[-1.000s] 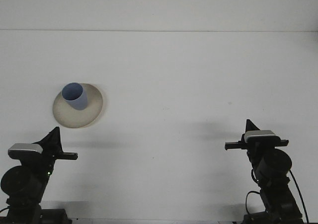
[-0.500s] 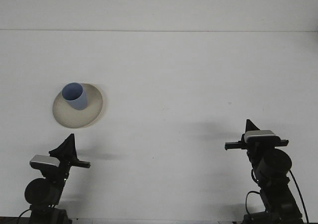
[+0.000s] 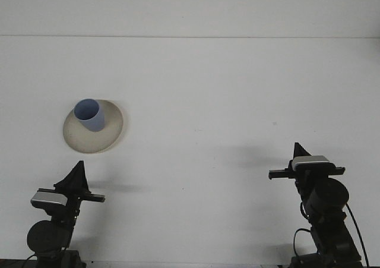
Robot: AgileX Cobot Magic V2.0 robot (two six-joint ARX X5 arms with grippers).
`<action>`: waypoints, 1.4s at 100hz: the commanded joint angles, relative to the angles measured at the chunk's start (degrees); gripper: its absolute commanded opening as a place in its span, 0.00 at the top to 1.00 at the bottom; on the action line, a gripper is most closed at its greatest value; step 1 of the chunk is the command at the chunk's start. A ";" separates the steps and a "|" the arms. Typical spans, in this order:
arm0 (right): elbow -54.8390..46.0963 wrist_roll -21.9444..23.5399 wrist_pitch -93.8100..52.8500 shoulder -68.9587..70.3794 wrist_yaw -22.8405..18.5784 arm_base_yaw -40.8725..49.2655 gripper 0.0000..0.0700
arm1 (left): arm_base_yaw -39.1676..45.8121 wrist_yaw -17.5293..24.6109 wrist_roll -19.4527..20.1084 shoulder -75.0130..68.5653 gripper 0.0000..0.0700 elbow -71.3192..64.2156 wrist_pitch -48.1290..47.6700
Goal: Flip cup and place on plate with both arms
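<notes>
A light blue cup (image 3: 89,114) stands upright, mouth up, on the back left part of a cream plate (image 3: 85,141) at the left of the table. My left gripper (image 3: 77,168) sits low near the front edge, below the plate and apart from it, its fingers together in one point with nothing in them. At the front right, far from the plate, my right gripper (image 3: 298,149) is also shut and empty.
A white table (image 3: 202,95) stretches across the whole view, with a white wall behind its far edge. Both arm bases rise from the front edge at the bottom corners.
My left arm has drawn back and sunk lower toward the front edge, ending a little right of where it was a second ago. The right arm, cup and plate have not moved.
</notes>
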 commanded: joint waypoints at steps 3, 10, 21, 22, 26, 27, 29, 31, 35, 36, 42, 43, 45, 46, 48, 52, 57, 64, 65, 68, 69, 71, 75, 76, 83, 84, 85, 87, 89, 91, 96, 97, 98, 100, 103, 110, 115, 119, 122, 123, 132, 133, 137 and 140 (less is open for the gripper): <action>0.15 -0.61 0.81 0.17 0.02 0.09 1.00 | 0.09 -0.31 -0.37 -0.13 0.98 -1.16 0.61; 0.15 -0.61 0.81 0.17 0.04 0.09 1.00 | 0.09 -0.31 -0.76 -0.13 0.98 -1.11 0.72; 0.15 -0.61 0.81 0.17 0.02 0.09 1.00 | 0.09 -0.31 -0.74 -0.13 0.98 -1.11 0.63; 0.15 -0.61 0.81 0.17 0.02 0.09 1.00 | 0.09 -0.31 -0.74 -0.13 0.98 -1.11 0.63; 0.15 -0.61 0.81 0.17 0.02 0.09 1.00 | 0.09 -0.31 -0.76 -0.13 0.98 -1.11 0.63; 0.15 -0.61 0.81 0.17 0.02 0.09 1.00 | 0.09 -0.31 -0.76 -0.13 0.98 -1.11 0.63; 0.15 -0.61 0.81 0.17 0.02 0.09 1.00 | 0.09 -0.31 -0.76 -0.13 0.98 -1.11 0.61; 0.15 -0.61 0.81 0.17 0.02 0.09 1.00 | 0.09 -0.31 -0.76 -0.13 0.98 -1.11 0.61; 0.15 -0.63 0.81 0.17 0.02 0.09 1.00 | 0.09 -0.31 -0.76 -0.13 0.98 -1.11 0.63; 0.15 -0.61 0.81 0.17 0.02 0.09 1.00 | 0.09 -0.31 -0.74 -0.13 0.98 -1.11 0.61; 0.15 -0.61 0.81 0.17 0.04 0.09 1.00 | 0.09 -0.28 -0.76 -0.13 0.98 -1.11 0.61; 0.15 -0.61 0.81 0.17 0.02 0.09 1.00 | 0.09 -0.31 -0.76 -0.13 0.98 -1.11 0.61; 0.15 -0.61 0.81 0.17 0.02 0.09 1.00 | 0.09 -0.31 -0.76 -0.13 0.98 -1.11 0.63; 0.15 -0.61 0.81 0.17 0.02 0.09 1.00 | 0.09 -0.31 -0.76 -0.13 0.98 -1.11 0.61; 0.15 -0.61 0.81 0.17 0.04 0.09 1.00 | 0.09 -0.31 -0.74 -0.13 0.98 -1.11 0.61; 0.15 -0.61 0.81 0.17 0.02 0.09 1.00 | 0.09 -0.31 -0.76 -0.13 0.98 -1.11 0.61; 0.15 -0.61 0.81 0.17 0.02 0.09 1.00 | 0.09 -0.31 -0.74 -0.13 0.98 -1.11 0.61; 0.15 -0.61 0.81 0.17 0.02 0.09 1.00 | 0.09 -0.31 -0.76 -0.13 0.98 -1.11 0.61; 0.15 -0.63 0.81 0.17 0.04 0.09 1.00 | 0.09 -0.31 -0.74 -0.13 0.98 -1.11 0.61; 0.15 -0.63 0.81 0.17 0.04 0.09 1.00 | 0.09 -0.31 -0.76 -0.13 0.98 -1.11 0.61; 0.13 -0.63 0.81 0.17 0.04 0.09 1.00 | 0.09 -0.31 -0.74 -0.13 0.98 -1.11 0.61; 0.04 -0.63 0.81 0.17 0.02 0.09 1.00 | 0.09 -0.31 -0.76 -0.13 0.98 -1.11 0.61; -0.07 -0.66 0.44 -0.24 0.15 0.07 1.00 | 0.09 -0.31 -0.76 -0.13 0.98 -1.11 0.61; -0.09 -0.66 0.33 -0.48 0.15 0.04 1.00 | 0.09 -0.31 -0.76 -0.13 0.98 -1.11 0.61; -0.76 -0.66 0.63 -2.89 0.07 -0.04 1.00 | 0.09 -0.31 -0.76 -0.13 0.98 -1.11 0.63; -0.90 -0.63 0.76 -3.30 0.04 -0.04 1.00 | 0.09 -0.31 -0.76 -0.13 0.98 -1.11 0.61; -1.07 -0.63 0.90 -3.74 -0.04 -0.04 1.00 | 0.09 -0.31 -0.76 -0.13 0.98 -1.11 0.61; -1.49 -0.63 1.14 -4.66 -0.11 -0.04 1.00 | 0.09 -0.31 -0.76 -0.13 0.98 -1.11 0.61; -1.95 -0.63 1.57 -5.62 -0.09 -0.04 1.00 | 0.09 -0.31 -0.76 -0.13 0.98 -1.11 0.61; -2.54 -0.66 2.10 -6.60 0.02 -0.09 1.00 | 0.09 -0.31 -0.76 -0.13 0.98 -1.11 0.59; -4.37 -0.63 4.11 -9.20 0.00 -0.46 1.00 | 0.09 -0.28 -0.76 -0.13 0.98 -1.11 0.61; -4.76 -0.66 4.55 -9.75 0.02 -0.59 1.00 | 0.09 -0.31 -0.76 -0.13 0.98 -1.11 0.61; -5.18 -0.63 4.94 -10.29 0.00 -0.72 1.00 | 0.09 -0.31 -0.76 -0.13 0.98 -1.11 0.61; -5.97 -0.63 5.60 -11.37 0.00 -1.01 1.00 | 0.09 -0.31 -0.76 -0.13 0.98 -1.11 0.61; -7.19 -0.63 6.62 -12.94 0.00 -1.51 1.00 | 0.09 -0.28 -0.76 -0.13 0.98 -1.11 0.61; -9.68 -0.61 7.89 -16.52 0.00 -2.84 1.00 | 0.09 -0.31 -0.76 -0.13 0.98 -1.11 0.61; -11.13 -0.61 7.80 -19.10 0.00 -3.80 1.00 | 0.09 -0.31 -0.76 -0.13 0.98 -1.11 0.61; -12.20 -0.61 7.80 -21.16 0.00 -4.57 1.00 | 0.09 -0.31 -0.76 -0.13 0.98 -1.11 0.61; -12.94 -0.61 7.76 -22.64 0.00 -5.11 1.00 | 0.09 -0.31 -0.76 -0.13 0.98 -1.11 0.61; -13.18 -0.61 7.76 -23.12 0.00 -5.31 1.00 | 0.09 -0.31 -0.76 -0.13 0.98 -1.11 0.61; -14.95 -0.61 7.78 -27.30 0.00 -7.04 1.00 | 0.09 -0.31 -0.76 -0.13 0.98 -1.11 0.61; -15.12 -0.61 7.78 -27.74 0.00 -7.23 1.00 | 0.09 -0.31 -0.76 -0.13 0.98 -1.11 0.61; -15.89 -0.59 7.82 -29.44 -0.02 -8.02 1.00 | 0.09 -0.31 -0.76 -0.13 0.98 -1.11 0.61; -16.52 -0.59 7.80 -30.73 0.00 -8.59 1.00 | 0.09 -0.31 -0.76 -0.13 0.98 -1.11 0.61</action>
